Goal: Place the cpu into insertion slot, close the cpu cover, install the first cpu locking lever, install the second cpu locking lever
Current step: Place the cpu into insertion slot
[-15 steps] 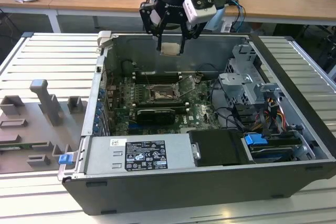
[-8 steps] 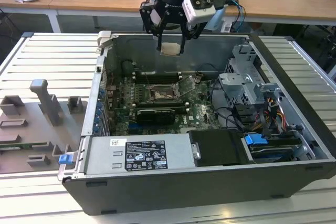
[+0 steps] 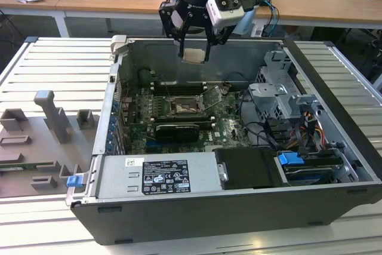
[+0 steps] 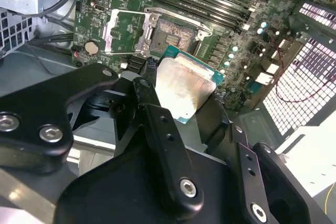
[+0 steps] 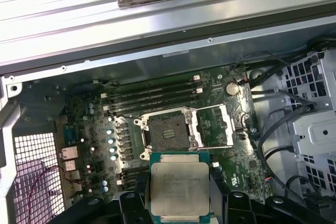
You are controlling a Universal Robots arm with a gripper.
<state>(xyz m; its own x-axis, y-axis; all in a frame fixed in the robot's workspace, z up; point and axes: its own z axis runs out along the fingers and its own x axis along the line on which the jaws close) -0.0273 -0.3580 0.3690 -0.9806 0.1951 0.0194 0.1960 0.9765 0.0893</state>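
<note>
My gripper (image 3: 194,57) hangs above the open computer case, shut on the cpu (image 3: 194,56), a flat square chip with a pale metal face held by its edges. Both wrist views show the cpu (image 5: 179,187) (image 4: 184,90) between the black fingers (image 5: 132,203), well above the board. The insertion slot (image 3: 182,107) (image 5: 168,132) (image 4: 173,35) lies bare on the green circuit board below, a dark square with a silver rim. Beside the slot, the cpu cover (image 3: 213,97) (image 5: 215,125) (image 4: 123,30) stands swung open on its hinge.
Long black memory slots (image 3: 179,88) run behind the socket, and a black expansion card (image 3: 177,129) lies in front of it. A power supply (image 3: 158,174) fills the case front; a drive cage (image 3: 280,97) and cables sit on the exterior view's right. A grey fixture (image 3: 48,141) lies left.
</note>
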